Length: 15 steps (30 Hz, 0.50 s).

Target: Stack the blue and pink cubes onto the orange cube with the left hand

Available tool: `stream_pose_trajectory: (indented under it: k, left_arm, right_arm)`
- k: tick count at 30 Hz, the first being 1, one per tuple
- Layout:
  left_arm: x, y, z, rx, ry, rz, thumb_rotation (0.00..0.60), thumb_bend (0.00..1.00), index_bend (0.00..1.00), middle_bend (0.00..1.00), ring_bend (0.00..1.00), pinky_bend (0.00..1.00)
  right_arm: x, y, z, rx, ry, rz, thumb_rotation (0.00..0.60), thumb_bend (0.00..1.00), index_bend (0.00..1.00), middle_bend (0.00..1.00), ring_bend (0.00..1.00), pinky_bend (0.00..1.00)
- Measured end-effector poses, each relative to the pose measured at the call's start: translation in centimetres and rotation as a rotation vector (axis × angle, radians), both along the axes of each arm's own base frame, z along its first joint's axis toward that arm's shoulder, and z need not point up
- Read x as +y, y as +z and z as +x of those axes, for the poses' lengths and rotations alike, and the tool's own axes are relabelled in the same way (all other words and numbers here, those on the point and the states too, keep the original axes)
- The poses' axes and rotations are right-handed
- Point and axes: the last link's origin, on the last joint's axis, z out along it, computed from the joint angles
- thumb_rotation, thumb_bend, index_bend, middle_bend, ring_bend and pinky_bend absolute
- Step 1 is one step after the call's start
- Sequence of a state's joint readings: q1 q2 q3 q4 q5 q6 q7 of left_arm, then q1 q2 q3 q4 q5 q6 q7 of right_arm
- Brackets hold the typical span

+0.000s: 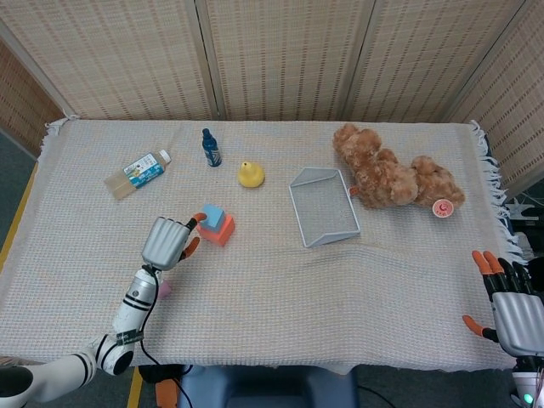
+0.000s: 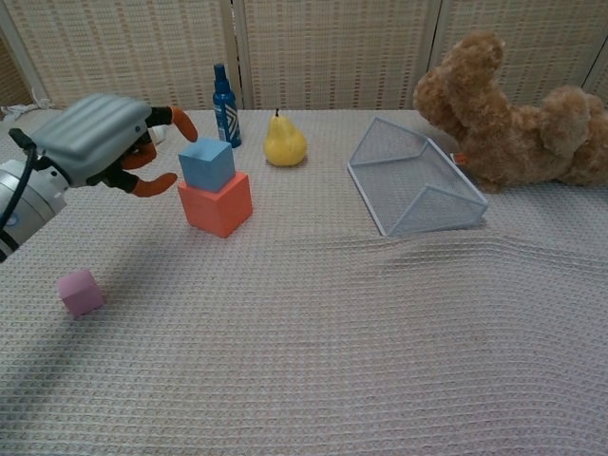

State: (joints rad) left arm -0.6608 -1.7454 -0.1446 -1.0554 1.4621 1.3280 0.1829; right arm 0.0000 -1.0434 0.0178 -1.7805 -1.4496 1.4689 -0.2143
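Table cloth [image 2: 313,361] is a woven waffle-texture fabric, matt, fringed at the edges. Blue cube [image 2: 207,163], orange cube [image 2: 217,202] and pink cube [image 2: 79,291] look matt and smooth, possibly foam or plastic. Left hand [image 2: 100,141] has a ribbed grey shell, likely plastic, with matt orange fingertips [image 2: 155,183]. Basket [image 2: 415,186] is fine metal mesh. Teddy bear [image 2: 513,119] is shaggy plush. Pear [image 2: 284,142] is smooth, slightly glossy. Screen [image 1: 280,51] behind the far edge is woven reed.

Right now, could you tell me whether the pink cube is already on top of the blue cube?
No, the pink cube lies alone on the cloth, apart from the blue cube.
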Motion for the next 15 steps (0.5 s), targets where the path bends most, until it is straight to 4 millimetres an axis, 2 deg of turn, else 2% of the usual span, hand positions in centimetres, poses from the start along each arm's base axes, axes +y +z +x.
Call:
stream_pose_trajectory:
  k: [5, 8, 15]
  left_arm:
    - [-2.4, 1.6, -1.7, -0.076, 0.047, -0.079, 0.600, 0.33, 0.31, 1.00, 1.00, 1.00]
    - [-4.3, 3.0, -3.4, -0.090, 0.087, -0.133, 0.600, 0.33, 0.31, 1.00, 1.00, 1.00]
    - [-8.6, 4.9, -7.3, 0.074, 0.156, -0.260, 0.600, 0.32, 0.28, 1.00, 1.00, 1.00]
  right_arm:
    - [0.1, -0.1, 0.1, -0.008, 0.011, 0.011, 0.600, 0.07, 0.00, 0.00, 0.00, 0.00]
    - [0.2, -0.1, 0.2, -0.010, 0.017, 0.015, 0.600, 0.07, 0.00, 0.00, 0.00, 0.00]
    - [0.2, -0.6, 0.5, -0.009, 0.029, 0.036, 0.600, 0.07, 0.00, 0.00, 0.00, 0.00]
